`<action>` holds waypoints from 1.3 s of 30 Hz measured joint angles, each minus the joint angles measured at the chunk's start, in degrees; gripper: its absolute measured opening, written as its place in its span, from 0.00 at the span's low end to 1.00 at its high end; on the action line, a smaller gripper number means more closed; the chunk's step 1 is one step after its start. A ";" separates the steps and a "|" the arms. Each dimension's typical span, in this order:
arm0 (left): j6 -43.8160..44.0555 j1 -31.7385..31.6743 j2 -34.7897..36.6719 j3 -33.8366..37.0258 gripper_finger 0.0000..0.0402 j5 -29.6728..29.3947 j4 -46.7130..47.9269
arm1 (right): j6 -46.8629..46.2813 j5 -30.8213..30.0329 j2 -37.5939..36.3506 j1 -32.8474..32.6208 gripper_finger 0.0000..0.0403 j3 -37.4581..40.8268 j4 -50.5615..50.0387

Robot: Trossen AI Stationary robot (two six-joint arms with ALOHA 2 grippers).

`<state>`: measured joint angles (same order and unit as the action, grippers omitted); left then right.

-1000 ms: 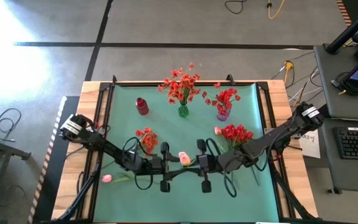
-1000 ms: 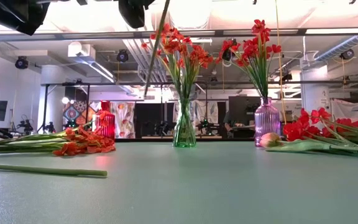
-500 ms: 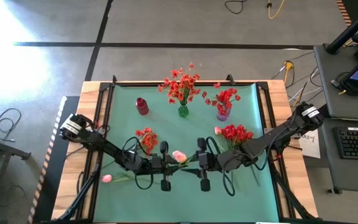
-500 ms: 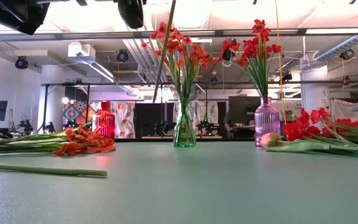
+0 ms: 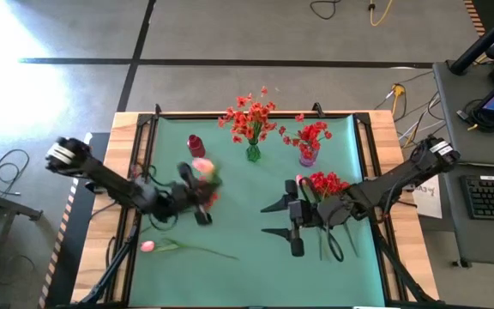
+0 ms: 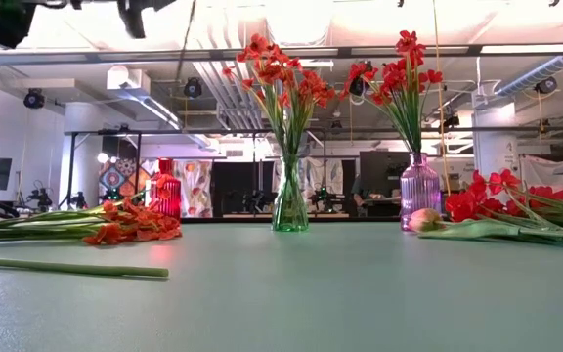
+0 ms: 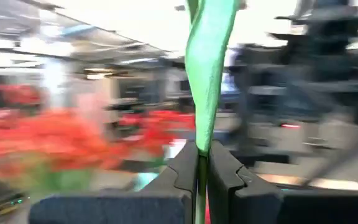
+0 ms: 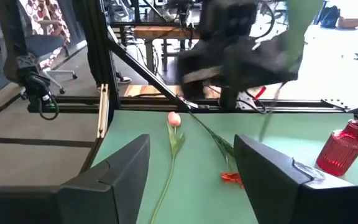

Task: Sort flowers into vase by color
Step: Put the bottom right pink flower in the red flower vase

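My left gripper (image 5: 200, 192) is shut on a pink flower's green stem (image 7: 207, 74). The pink blossom (image 5: 202, 166) shows just beyond the gripper, near the empty red vase (image 5: 195, 146). My right gripper (image 5: 265, 220) stands open at mid table with nothing between its fingers. Orange-red flowers stand in the green vase (image 5: 253, 154), deep red ones in the purple vase (image 5: 307, 158). On the mat lie an orange-red bunch (image 6: 125, 223), a deep red bunch (image 5: 326, 183) with a pink bud (image 5: 300, 180), and another pink flower (image 5: 147, 246). My left gripper pinches the pink flower's stem (image 7: 201, 163) between its two fingers, partway along it. The fingers come about level from the table's left and lie across the stem. The flower is lifted clear of the mat, roughly upright with the blossom on top and the stem's lower end (image 6: 184, 54) hanging free.
The green mat (image 5: 256, 266) is bare along the near side, save for the lone pink flower's stem. Black frame rails (image 5: 140, 172) run along both sides of the mat. The three vases stand in a row near the far edge.
The pink flower has passed from my right gripper to my left. My right gripper has opened, let go and drawn back toward the table's right. My left gripper has carried the flower up and toward the far left, near the red vase.
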<state>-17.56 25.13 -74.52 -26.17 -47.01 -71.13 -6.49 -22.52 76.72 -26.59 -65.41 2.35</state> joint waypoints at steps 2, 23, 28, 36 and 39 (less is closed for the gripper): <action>-3.38 -1.82 4.41 2.55 0.00 -5.62 0.02 | 0.01 0.02 -0.04 0.00 0.57 0.00 -0.16; 8.20 -50.20 15.50 10.22 0.00 26.61 0.52 | 0.04 -0.09 0.21 0.13 0.57 0.04 -0.39; 9.05 -53.40 13.15 10.25 0.00 27.31 0.52 | 0.05 -0.09 0.21 0.17 0.57 0.06 -0.86; 11.80 -53.58 12.02 10.60 0.00 28.12 0.44 | 0.05 -0.09 0.21 0.17 0.57 0.07 -1.11; 12.26 -53.57 12.10 10.89 0.00 28.10 0.40 | 0.05 -0.09 0.21 0.17 0.57 0.07 -1.16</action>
<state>-5.30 -28.44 -62.42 -15.29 -18.91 -70.74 -6.44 -22.61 76.93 -26.41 -65.34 1.19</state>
